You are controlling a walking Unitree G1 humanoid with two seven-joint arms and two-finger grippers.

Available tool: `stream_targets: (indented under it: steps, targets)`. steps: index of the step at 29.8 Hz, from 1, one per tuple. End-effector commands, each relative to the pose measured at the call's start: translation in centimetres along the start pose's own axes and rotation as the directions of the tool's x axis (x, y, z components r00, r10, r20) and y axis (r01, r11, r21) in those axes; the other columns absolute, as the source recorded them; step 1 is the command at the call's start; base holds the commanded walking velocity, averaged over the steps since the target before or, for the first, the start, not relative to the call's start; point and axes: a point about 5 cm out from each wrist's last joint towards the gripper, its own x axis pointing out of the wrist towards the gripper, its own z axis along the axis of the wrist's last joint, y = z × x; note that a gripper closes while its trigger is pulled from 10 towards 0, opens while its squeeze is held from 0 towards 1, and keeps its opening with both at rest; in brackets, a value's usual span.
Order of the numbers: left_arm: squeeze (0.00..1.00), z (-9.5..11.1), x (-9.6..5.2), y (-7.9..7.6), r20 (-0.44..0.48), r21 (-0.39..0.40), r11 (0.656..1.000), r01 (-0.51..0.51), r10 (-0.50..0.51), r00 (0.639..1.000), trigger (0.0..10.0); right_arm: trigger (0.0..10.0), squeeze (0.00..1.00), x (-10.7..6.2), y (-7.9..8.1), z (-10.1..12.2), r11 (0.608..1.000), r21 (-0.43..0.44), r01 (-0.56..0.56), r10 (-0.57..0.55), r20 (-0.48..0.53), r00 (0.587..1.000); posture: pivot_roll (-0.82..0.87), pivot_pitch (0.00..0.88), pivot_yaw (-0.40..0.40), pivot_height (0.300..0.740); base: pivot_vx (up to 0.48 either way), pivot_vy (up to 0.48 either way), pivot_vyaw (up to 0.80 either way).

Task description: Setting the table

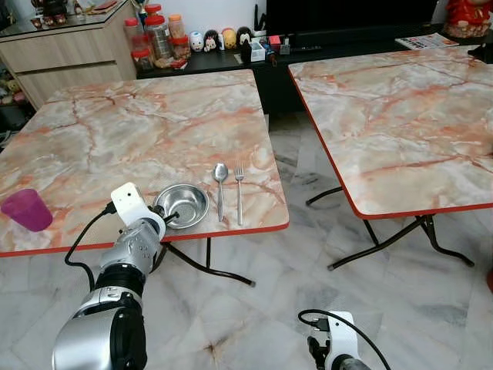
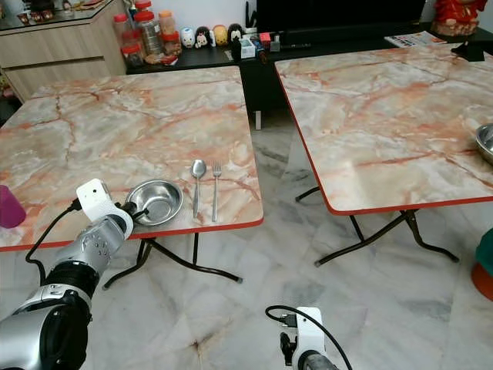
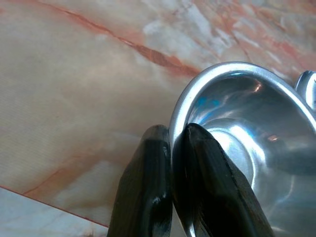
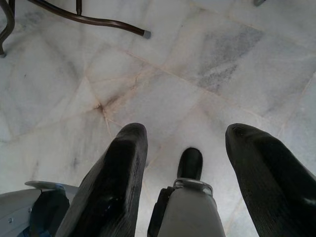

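A steel bowl (image 1: pixel 183 204) sits near the front edge of the left marble table (image 1: pixel 123 131). My left gripper (image 1: pixel 167 219) is shut on the bowl's near rim; in the left wrist view one finger lies inside the rim and one outside, pinching the bowl (image 3: pixel 237 128) at my left gripper (image 3: pixel 172 143). Just right of the bowl lie a spoon (image 1: pixel 220 189) and a fork (image 1: pixel 239 194), side by side, handles toward me. A purple cup (image 1: pixel 25 210) stands at the table's front left. My right gripper (image 4: pixel 185 148) hangs open above the floor.
A second marble table (image 1: pixel 400 123) stands to the right, across a tiled floor gap, with another steel bowl (image 2: pixel 485 142) at its right edge. Behind are a wooden cabinet (image 1: pixel 62 46) and a low black shelf with jars (image 1: pixel 158 38) and small figures.
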Motion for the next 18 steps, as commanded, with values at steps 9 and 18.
stream_targets:
  steps: [9, 18]
  targets:
    - [0.00, -0.1, -0.4, 0.7, 0.052, -0.040, 0.999, 0.009, -0.007, 0.999, 0.0, 10.0, 0.00, 0.1, 0.3, 0.2, 1.000, -0.018, -0.012, 0.012, -0.001, 1.000, 0.08, 0.000, 0.053, 0.740, 0.000, 0.000, 0.00]
    - [0.00, 2.3, -1.7, -1.5, 0.334, -0.172, 0.958, 0.228, -0.161, 0.929, 10.0, 10.0, 0.00, 0.1, 0.3, 0.5, 0.996, -0.075, -0.038, 0.038, -0.001, 0.999, 0.09, 0.000, 0.024, 0.740, 0.000, 0.000, 0.00]
